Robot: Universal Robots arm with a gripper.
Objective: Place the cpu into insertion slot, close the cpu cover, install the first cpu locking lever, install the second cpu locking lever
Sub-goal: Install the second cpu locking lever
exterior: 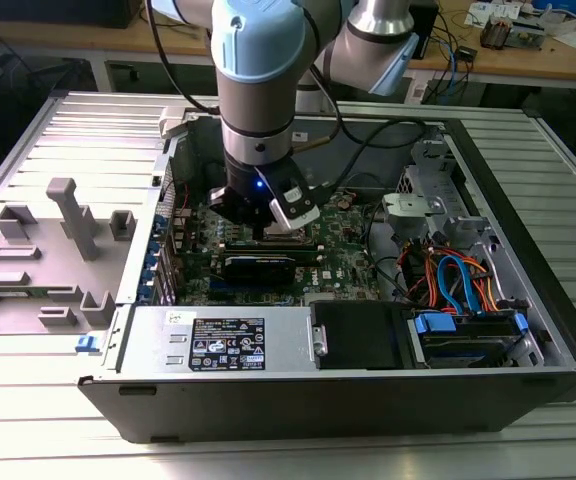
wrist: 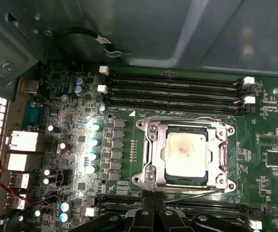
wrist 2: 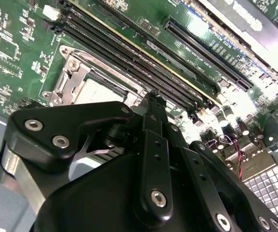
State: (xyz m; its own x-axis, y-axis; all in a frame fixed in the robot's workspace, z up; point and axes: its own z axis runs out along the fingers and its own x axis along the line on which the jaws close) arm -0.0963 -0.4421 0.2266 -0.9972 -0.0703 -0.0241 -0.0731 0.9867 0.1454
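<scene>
You have an open computer case [exterior: 528, 300] lying on a ribbed metal table [exterior: 28, 440], and the arm reaches straight down into it over the green motherboard [exterior: 343, 255]. In the exterior view, a black labelled power supply box [exterior: 223, 345] sits along the near wall of the case, and a tangle of orange and blue cables [exterior: 458, 275] fills the exterior view's right part. A grey plastic fixture [exterior: 68, 225] with upright posts stands on the table to the exterior view's left, well apart from the work.

In the first wrist view you see the cpu [wrist: 186, 153] lying flat in the insertion slot [wrist: 151, 129], its pale metal top showing through the window of the cpu cover [wrist: 221, 147], which lies down flat over it. Rows of long black memory slots [wrist: 177, 92] run just beside the socket on its far side, and a further black slot row lies just beside it on the near side, where the fingers are. A thin metal lever [wrist: 192, 195] runs along that near edge of the socket.

The gripper [wrist: 152, 200] hangs just at that edge. Its fingers [wrist 2: 153, 111] stand pressed together with no gap between them, and you can see nothing held in them. Whether the tips touch the lever or the board, you cannot tell.
</scene>
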